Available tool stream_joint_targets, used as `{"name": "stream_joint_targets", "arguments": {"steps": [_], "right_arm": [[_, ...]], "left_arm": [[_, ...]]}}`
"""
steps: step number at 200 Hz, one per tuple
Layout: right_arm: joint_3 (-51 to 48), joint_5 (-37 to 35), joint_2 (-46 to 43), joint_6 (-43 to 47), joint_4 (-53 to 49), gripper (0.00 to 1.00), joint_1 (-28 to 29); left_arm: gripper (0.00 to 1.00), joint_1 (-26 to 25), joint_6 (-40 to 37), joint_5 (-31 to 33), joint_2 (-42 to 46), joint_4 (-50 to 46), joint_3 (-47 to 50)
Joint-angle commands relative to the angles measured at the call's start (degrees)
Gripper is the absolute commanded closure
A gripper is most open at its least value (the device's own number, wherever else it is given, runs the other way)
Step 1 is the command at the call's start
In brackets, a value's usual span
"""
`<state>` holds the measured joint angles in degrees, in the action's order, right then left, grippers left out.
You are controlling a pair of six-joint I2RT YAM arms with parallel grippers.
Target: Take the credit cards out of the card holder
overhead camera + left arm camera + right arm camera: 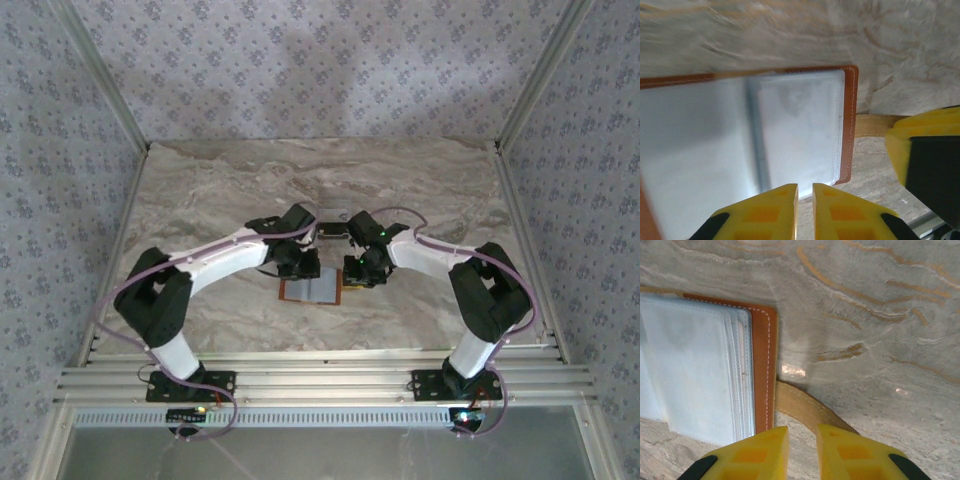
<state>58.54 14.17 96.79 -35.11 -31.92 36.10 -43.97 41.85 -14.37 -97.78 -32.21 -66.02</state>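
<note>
From above, the small orange-brown leather-like folding card holder [312, 290] lies open on the marbled grey bench [200, 200], between the left claw [300, 266] and the right claw [362, 270].

Left wrist: the left claw [805, 189] is barely parted and empty, at the holder's hazy grey-blue sleeves [800, 125].

Right wrist: the right claw [802, 432] is slightly parted with nothing between its fingers, and sits just over the tan strap tab [805, 407].

From above, the left gripper [300, 265] and right gripper [362, 272] cover part of the small card holder [312, 291]. In the left wrist view its clear sleeves [800, 125] are blurred and cut off at the left, their contents unreadable. In the right wrist view its strap tab [805, 410] passes under a yellow finger [850, 455].
</note>
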Motion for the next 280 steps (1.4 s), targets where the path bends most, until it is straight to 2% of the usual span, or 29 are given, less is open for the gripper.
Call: {"name": "stream_joint_targets", "arguments": {"steps": [1, 45, 104, 153, 194, 280], "right_arm": [[-0.27, -0.55, -0.02, -0.35, -0.02, 0.77, -0.78], [-1.48, -0.34, 1.54, 0.22, 1.71, 0.77, -2.06], [-3.63, 0.04, 2.79, -0.09, 3.45, 0.77, -2.43], [-4.66, 0.11, 2.5, -0.4, 3.48, 0.77, -2.28], [-4.97, 0.12, 2.61, -0.48, 3.71, 0.77, -2.25], [-4.39, 0.22, 3.01, -0.48, 3.45, 0.77, -1.74]], "left_arm": [[0.84, -1.33, 1.97, -3.96, -3.38, 3.44, -3.51], [0.84, -2.23, 2.23, -4.83, -9.12, 4.65, -5.59], [0.84, -2.24, 1.29, -3.57, -12.6, 3.86, -5.9], [0.83, -2.41, -1.05, 5.84, -9.69, -2.83, -5.26], [0.81, -2.44, -2.97, 11.33, -8.44, -7.92, -6.11], [0.65, -5.01, -4.58, 21.47, -8.13, -16.3, -10.62]]}}
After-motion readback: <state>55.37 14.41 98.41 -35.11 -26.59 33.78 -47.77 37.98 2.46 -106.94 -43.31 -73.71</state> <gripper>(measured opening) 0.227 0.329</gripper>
